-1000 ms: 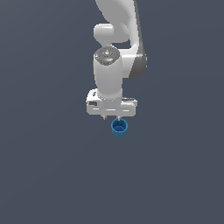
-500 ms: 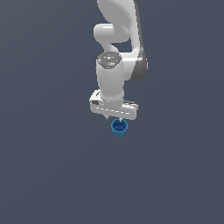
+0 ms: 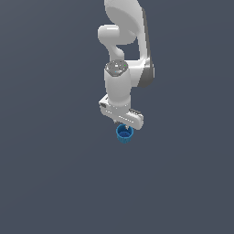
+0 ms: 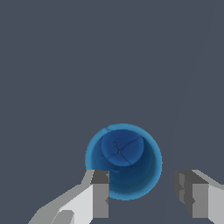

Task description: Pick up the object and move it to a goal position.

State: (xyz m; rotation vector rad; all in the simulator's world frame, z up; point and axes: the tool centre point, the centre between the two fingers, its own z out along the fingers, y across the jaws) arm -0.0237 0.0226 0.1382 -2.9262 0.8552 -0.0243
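1. The cup (image 4: 124, 161) stands upright on the grey surface (image 3: 55, 173), mouth up, directly beneath the end effector (image 4: 142, 199).
2. In the exterior view the cup (image 3: 124, 133) shows just under the hand of the arm (image 3: 119, 89), its rim close to the underside of the end effector (image 3: 122, 122).
3. The end effector's fingers (image 4: 100, 194) are apart, with nothing between them yet; the gap is narrower than the cup.
4. In the wrist view one finger overlaps the cup's rim while the other stands off from it, so the cup looks off-centre in the gap, nearer the first finger.
5. The cup's axis is vertical, in line with the approach. My judgement: a small sideways correction, then a straight descent, should bracket the wall before closing.
6. No goal marker is visible in either view.
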